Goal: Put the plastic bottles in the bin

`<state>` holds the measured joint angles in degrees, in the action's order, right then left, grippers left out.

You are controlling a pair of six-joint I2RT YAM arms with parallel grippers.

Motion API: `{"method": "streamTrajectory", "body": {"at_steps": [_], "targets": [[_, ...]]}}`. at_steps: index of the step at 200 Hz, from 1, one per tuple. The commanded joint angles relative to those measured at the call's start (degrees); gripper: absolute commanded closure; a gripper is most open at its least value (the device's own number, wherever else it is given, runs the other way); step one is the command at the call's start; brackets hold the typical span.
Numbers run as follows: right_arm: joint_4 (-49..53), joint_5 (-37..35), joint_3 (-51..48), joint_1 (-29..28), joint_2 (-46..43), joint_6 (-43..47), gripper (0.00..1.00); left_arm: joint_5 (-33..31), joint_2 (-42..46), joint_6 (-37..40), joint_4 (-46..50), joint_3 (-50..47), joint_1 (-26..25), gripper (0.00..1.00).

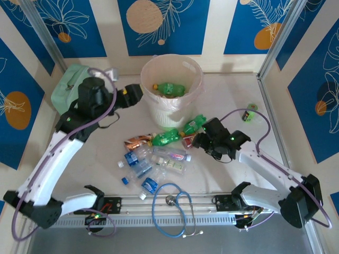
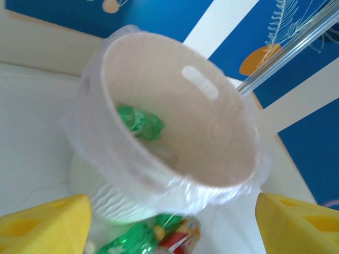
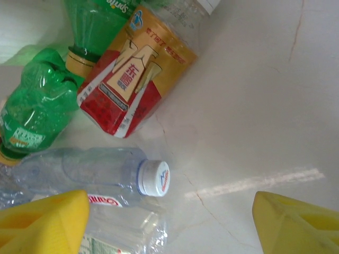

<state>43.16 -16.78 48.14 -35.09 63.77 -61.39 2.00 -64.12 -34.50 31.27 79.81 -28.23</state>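
The cream bin (image 1: pixel 152 67) with its pale liner stands at the back middle, and one green bottle (image 1: pixel 170 88) lies inside. My left gripper (image 1: pixel 135 94) hangs open just left of the rim. In the left wrist view its yellow fingers (image 2: pixel 42 225) frame the bin (image 2: pixel 212 153) and the green bottle (image 2: pixel 139 121) in it, holding nothing. Several plastic bottles lie in front of the bin: green ones (image 1: pixel 165 137), a red-labelled one (image 3: pixel 135 74), clear ones (image 1: pixel 170 159). My right gripper (image 1: pixel 199 140) is open over the table beside a clear white-capped bottle (image 3: pixel 90 169), empty.
A mint-green case (image 1: pixel 69 84) sits at the back left behind the left arm. A small green cylinder (image 1: pixel 250 112) lies at the right by the frame post. A blue stethoscope (image 1: pixel 172 209) lies across the front rail. Bare table shows right of the right gripper (image 3: pixel 254 106).
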Motion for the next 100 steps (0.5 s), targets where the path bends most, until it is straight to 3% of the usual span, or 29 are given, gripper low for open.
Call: {"method": "streamTrajectory", "body": {"at_steps": [1,44,100], "targets": [[-2.35,-1.36,2.65,0.55,3.9,-3.79,0.18,-2.58,3.47,1.36,4.26,-5.05,0.79,0.19],[-7.19,-0.13,6.06,0.73,13.09,-7.04,0.17,3.44,6.88,-1.24,2.24,-13.62,0.89,0.2],[-7.16,-0.82,8.35,1.57,20.19,-8.14,0.12,6.17,7.78,-3.15,-0.76,-19.57,0.89,0.23]]}}
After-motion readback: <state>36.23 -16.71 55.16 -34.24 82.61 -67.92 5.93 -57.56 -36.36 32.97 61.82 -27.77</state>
